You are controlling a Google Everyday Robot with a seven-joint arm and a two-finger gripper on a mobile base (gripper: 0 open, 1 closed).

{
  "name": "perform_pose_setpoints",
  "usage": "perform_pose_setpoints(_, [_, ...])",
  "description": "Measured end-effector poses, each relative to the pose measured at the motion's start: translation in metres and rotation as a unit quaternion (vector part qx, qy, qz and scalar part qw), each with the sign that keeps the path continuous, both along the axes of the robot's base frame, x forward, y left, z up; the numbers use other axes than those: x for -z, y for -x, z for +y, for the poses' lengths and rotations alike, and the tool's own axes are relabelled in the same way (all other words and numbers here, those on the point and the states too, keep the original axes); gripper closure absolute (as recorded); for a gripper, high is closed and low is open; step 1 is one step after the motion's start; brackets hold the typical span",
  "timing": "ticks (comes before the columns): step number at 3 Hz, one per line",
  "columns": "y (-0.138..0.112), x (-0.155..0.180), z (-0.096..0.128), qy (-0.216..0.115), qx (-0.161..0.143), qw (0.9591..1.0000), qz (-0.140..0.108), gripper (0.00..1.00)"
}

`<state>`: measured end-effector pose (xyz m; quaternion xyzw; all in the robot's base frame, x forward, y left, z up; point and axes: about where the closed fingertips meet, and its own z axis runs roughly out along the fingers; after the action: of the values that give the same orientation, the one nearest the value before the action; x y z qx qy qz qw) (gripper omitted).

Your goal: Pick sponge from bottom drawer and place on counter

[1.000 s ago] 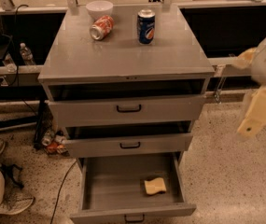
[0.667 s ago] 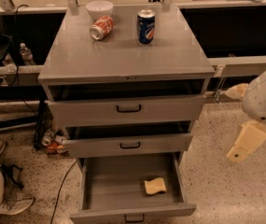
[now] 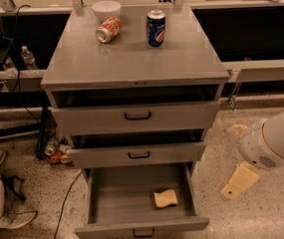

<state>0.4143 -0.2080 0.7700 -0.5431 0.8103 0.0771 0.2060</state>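
Observation:
The pale yellow sponge (image 3: 166, 198) lies flat in the open bottom drawer (image 3: 126, 203), toward its front right. The grey counter (image 3: 136, 54) tops the cabinet above. My cream-coloured gripper (image 3: 238, 181) hangs low to the right of the cabinet, outside the drawer, about level with it and well to the right of the sponge. It holds nothing that I can see.
On the counter stand a blue soda can (image 3: 156, 28), a tipped red can (image 3: 108, 29) and a white bowl (image 3: 106, 8). The two upper drawers (image 3: 137, 117) are slightly pulled out. Cans and a cable lie on the floor left of the cabinet.
My arm and gripper have dropped lower on the right side of the cabinet, down to the level of the bottom drawer. The sponge has not moved.

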Motion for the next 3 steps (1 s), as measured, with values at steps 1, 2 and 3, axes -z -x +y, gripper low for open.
perform_pose_setpoints(1, [0.001, 0.019, -0.002, -0.004, 0.011, 0.9999, 0.001, 0.00])
perform_pose_setpoints(2, [-0.004, 0.072, -0.005, -0.024, 0.024, 0.9994, 0.000, 0.00])
perform_pose_setpoints(3, [-0.021, 0.138, -0.007, -0.061, 0.035, 0.9975, -0.010, 0.00])
